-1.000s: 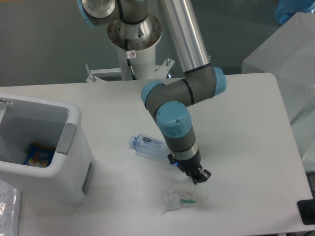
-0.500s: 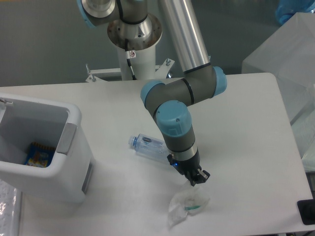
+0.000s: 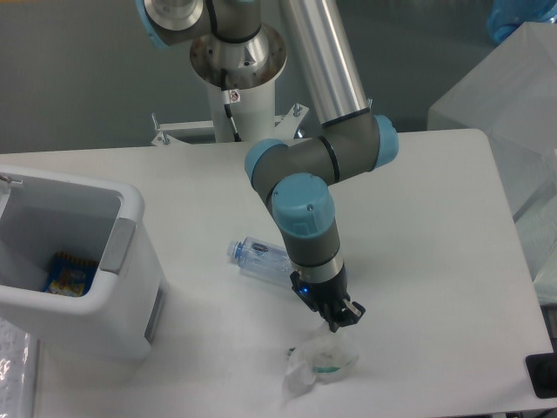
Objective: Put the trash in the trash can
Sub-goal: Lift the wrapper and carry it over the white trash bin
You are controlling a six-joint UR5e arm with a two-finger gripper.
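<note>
1. End effector (image 3: 339, 318) points down just above the crumpled wrapper (image 3: 318, 366); its fingers pinch the wrapper's top.
2. Wrapper sits near the bench (image 3: 435, 244) front edge.
3. Bottle (image 3: 261, 258) lies on its side behind the arm.
4. Trash can (image 3: 130, 261) stands far left, snack packet (image 3: 70, 274) inside.

Bare table (image 3: 435, 261) lies open right of the arm. The bottle (image 3: 261, 259) lies between arm and bin (image 3: 130, 287). The bin's mouth is open above; a packet (image 3: 69, 273) lies inside.
</note>
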